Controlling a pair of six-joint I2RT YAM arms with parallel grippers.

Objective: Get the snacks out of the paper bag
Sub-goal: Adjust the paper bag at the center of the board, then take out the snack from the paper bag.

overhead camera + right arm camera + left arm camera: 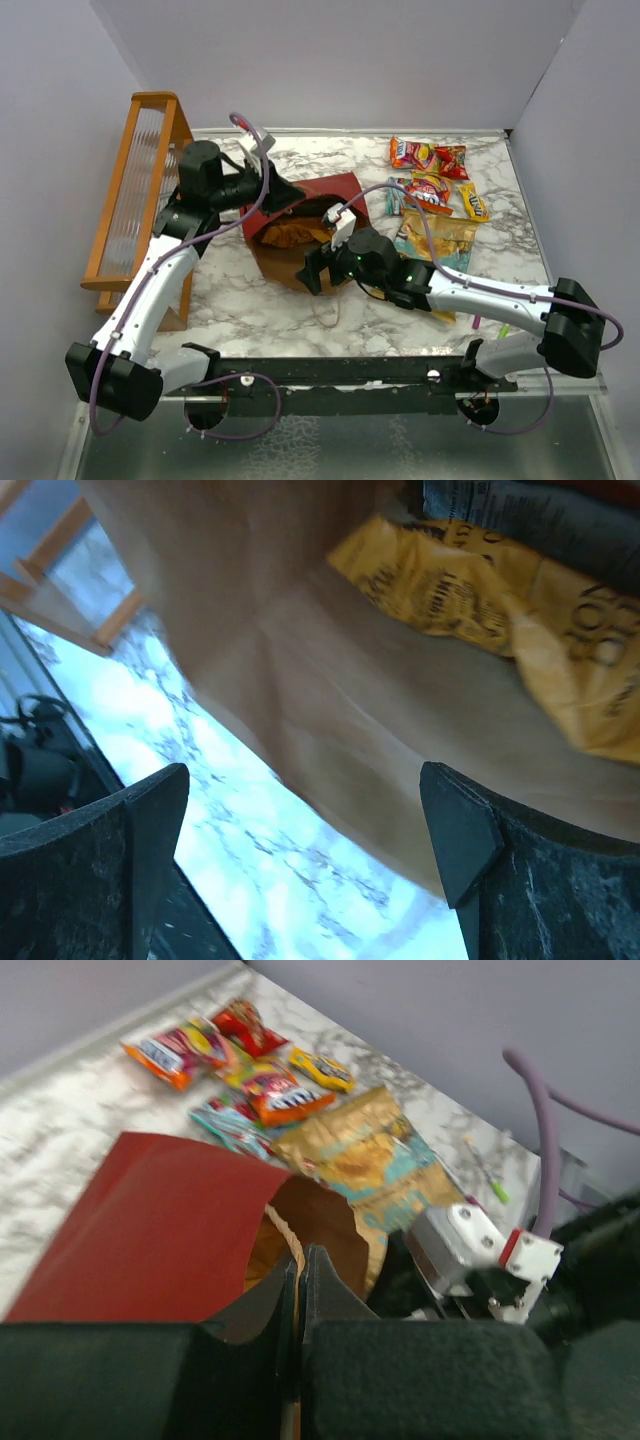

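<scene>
One paper bag [340, 190] is lying on its side in the middle of the marble surface [240, 300]. Its brown open end is pointing toward the bottom of the frame. The left gripper [300, 1265] is pinching the bag's cord handle, with its jaws squeezed tight on the cord. The right gripper [300, 860] is sitting at the bag's open end. Its jaws are spread wide and are holding nothing.

One yellow packet [500, 590] is lying inside the bag. Six snacks are lying out on the surface in the upper right:
- an orange and red packet [410, 152]
- a red packet [452, 160]
- an orange packet [430, 190]
- a small yellow pack [473, 203]
- a teal packet [396, 197]
- a big gold bag [438, 240]

Two pens are lying at the lower right, a pink pen [476, 322] and a green pen [503, 330]. One wooden rack [140, 180] is standing at the left.
</scene>
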